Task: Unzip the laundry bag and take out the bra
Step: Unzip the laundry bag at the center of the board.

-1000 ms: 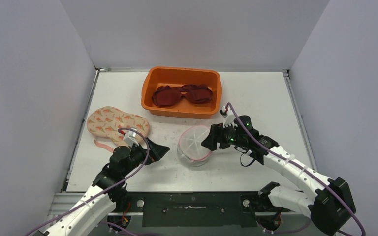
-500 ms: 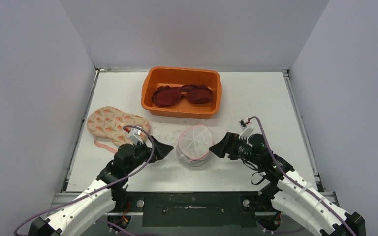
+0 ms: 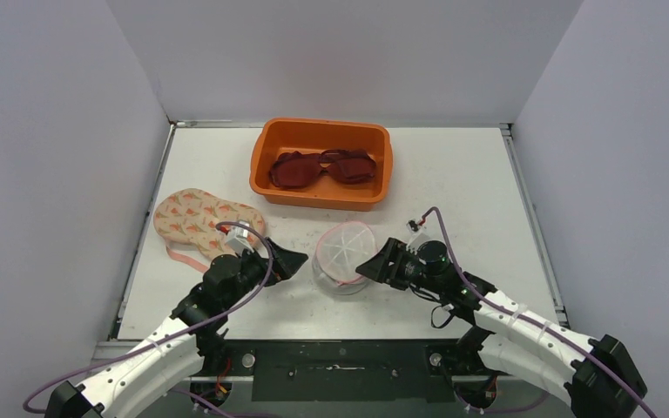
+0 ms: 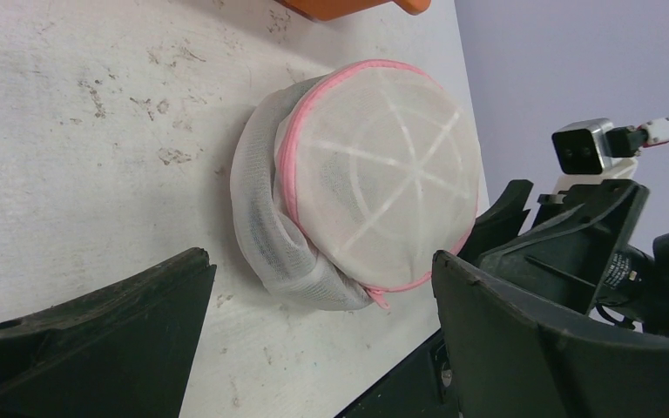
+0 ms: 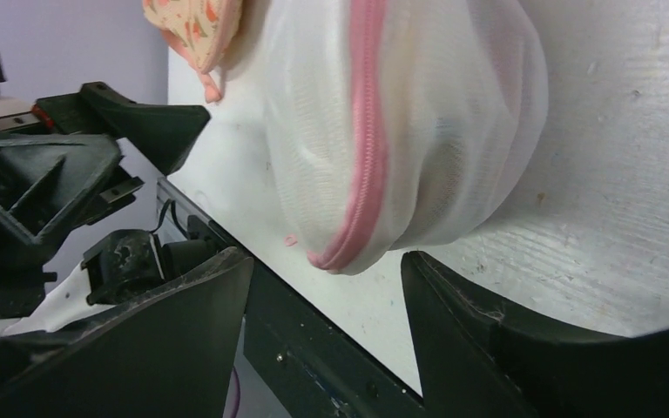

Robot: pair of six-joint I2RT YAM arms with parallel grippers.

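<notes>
Hands, both spread: we are logging the left hand [image 3: 287, 259] lying low just left of the laundry bag [image 3: 345, 251], apart from it. We are noting the right hand [image 3: 368, 265] reaching the bag's right edge; whether it is touching, we cannot tell.

Bag: sitting zipped, pink zipper [image 5: 368, 131] running round its rim, near the worktop's [image 3: 470, 183] front edge.

Room: bare worktop is lying open to the right and behind. An orange bin [image 3: 261, 170] holding a dark red garment [image 3: 322, 167] is standing further back, and a patterned padded piece [image 3: 199, 218] is resting left.
</notes>
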